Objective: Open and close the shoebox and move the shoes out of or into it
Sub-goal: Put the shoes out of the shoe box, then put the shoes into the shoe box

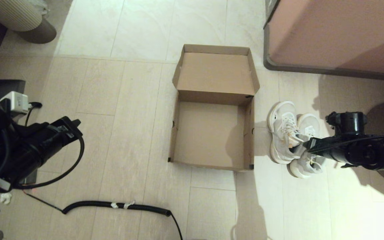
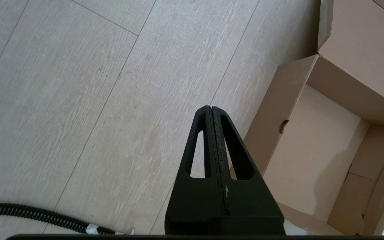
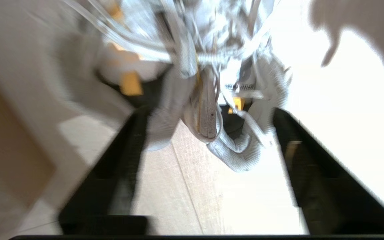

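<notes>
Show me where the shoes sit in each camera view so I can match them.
Head view: shoes on the floor right of the open shoebox.
Left wrist view: not identifiable; only the shoebox.
Right wrist view: shoes just ahead of the open right hand.
Shared landmark: the shoebox.

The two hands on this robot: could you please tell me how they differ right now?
The left hand has its fingers pressed shut, while the right hand stands open. The left hand hangs over bare floor beside the shoebox, holding nothing, whereas the right hand sits at the shoes on the box's other side, its fingers either side of their heels. Both are black, with tapering fingers.
</notes>
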